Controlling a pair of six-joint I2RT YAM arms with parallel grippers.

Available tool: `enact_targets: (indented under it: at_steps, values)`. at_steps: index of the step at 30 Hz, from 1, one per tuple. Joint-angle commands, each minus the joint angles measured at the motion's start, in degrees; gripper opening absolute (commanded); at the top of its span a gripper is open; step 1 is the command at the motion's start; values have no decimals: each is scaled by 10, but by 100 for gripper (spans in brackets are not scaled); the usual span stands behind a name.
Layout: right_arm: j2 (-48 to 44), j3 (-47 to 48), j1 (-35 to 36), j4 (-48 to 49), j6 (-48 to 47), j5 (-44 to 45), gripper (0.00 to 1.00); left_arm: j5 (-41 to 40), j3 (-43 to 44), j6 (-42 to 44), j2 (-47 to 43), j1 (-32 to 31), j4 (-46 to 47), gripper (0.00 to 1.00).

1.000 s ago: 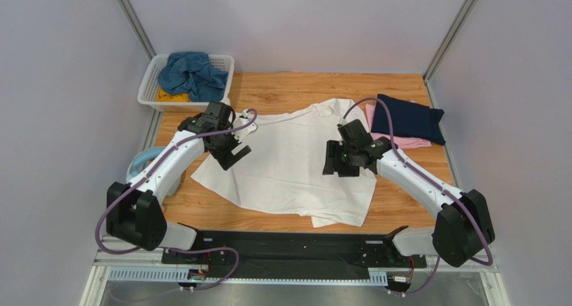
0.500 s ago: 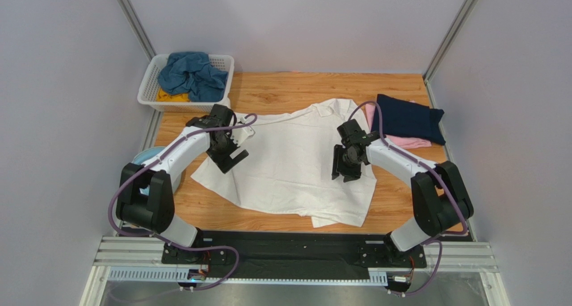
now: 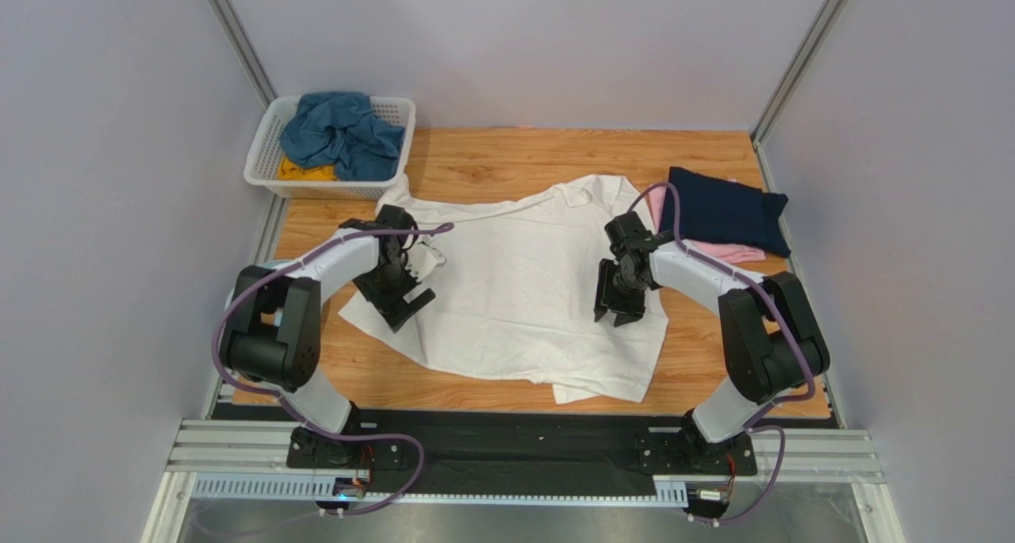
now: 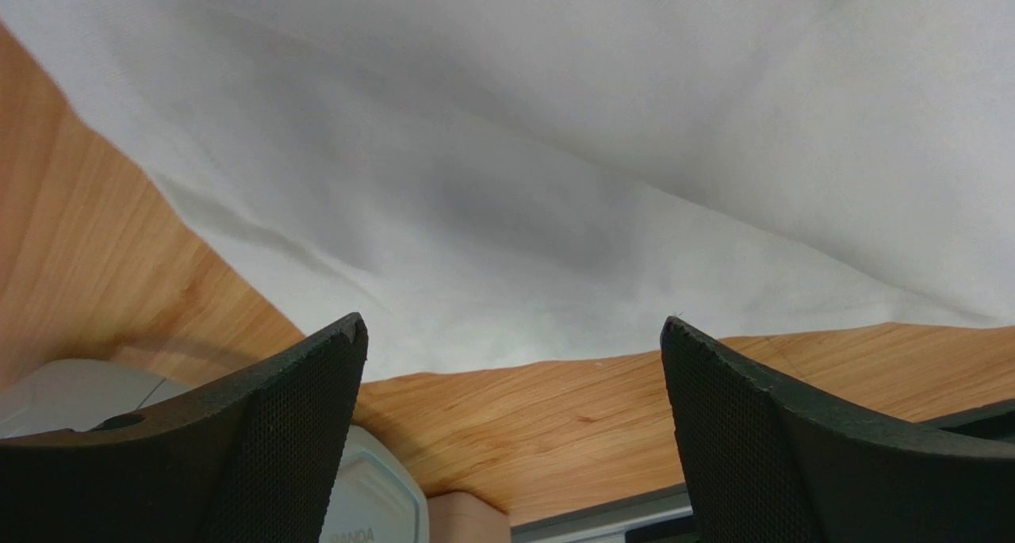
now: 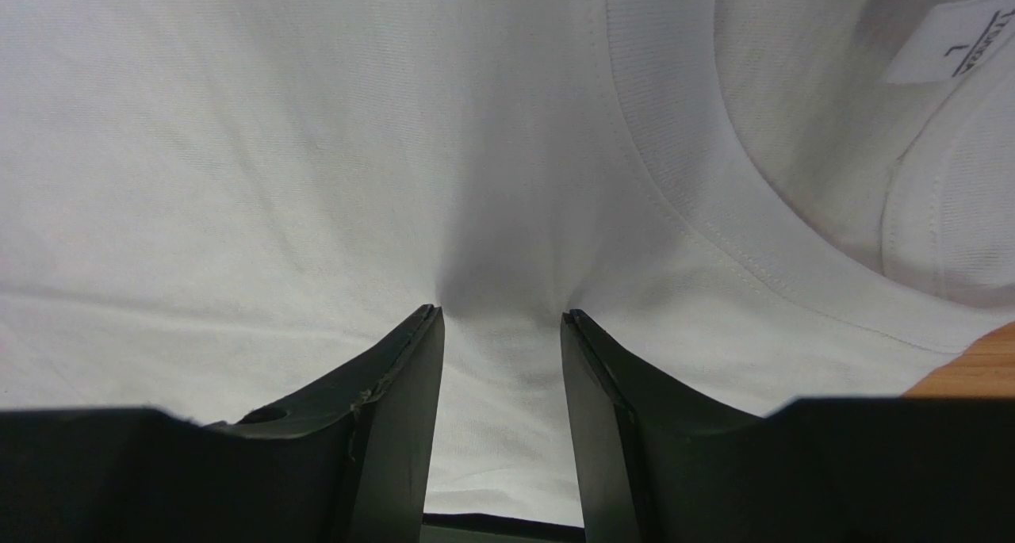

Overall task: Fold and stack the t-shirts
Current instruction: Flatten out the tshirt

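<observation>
The white t-shirt (image 3: pixel 524 293) lay spread on the wooden tabletop (image 3: pixel 500 157), with the navy t-shirt (image 3: pixel 724 210) folded at the far right. The left hand (image 3: pixel 403 311) was held wide open over its left edge. The right hand (image 3: pixel 617 317) was part open over the cloth near the collar. If only one side was lifted, the cloth could be dragged askew. The tabletop was enclosed by plain grey walls.

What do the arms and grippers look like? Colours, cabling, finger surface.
The left arm and right arm have white shells with black joints. A purple cable loops along each. The left gripper and right gripper are black, two-fingered. The left's fingers have a fine mesh texture; the right's fingers look smooth.
</observation>
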Motion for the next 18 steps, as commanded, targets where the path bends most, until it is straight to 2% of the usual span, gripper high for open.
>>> enact_targets:
  at_steps: [1,8,18]
  values:
    - [12,11,-10,15,-5,-9,46,12,16,-14,30,1,-7,97]
    - [31,11,-31,23,-4,-26,45,22,-5,-5,24,1,-46,96]
    - [61,15,-61,25,-2,-51,45,-2,-82,29,-75,18,-89,94]
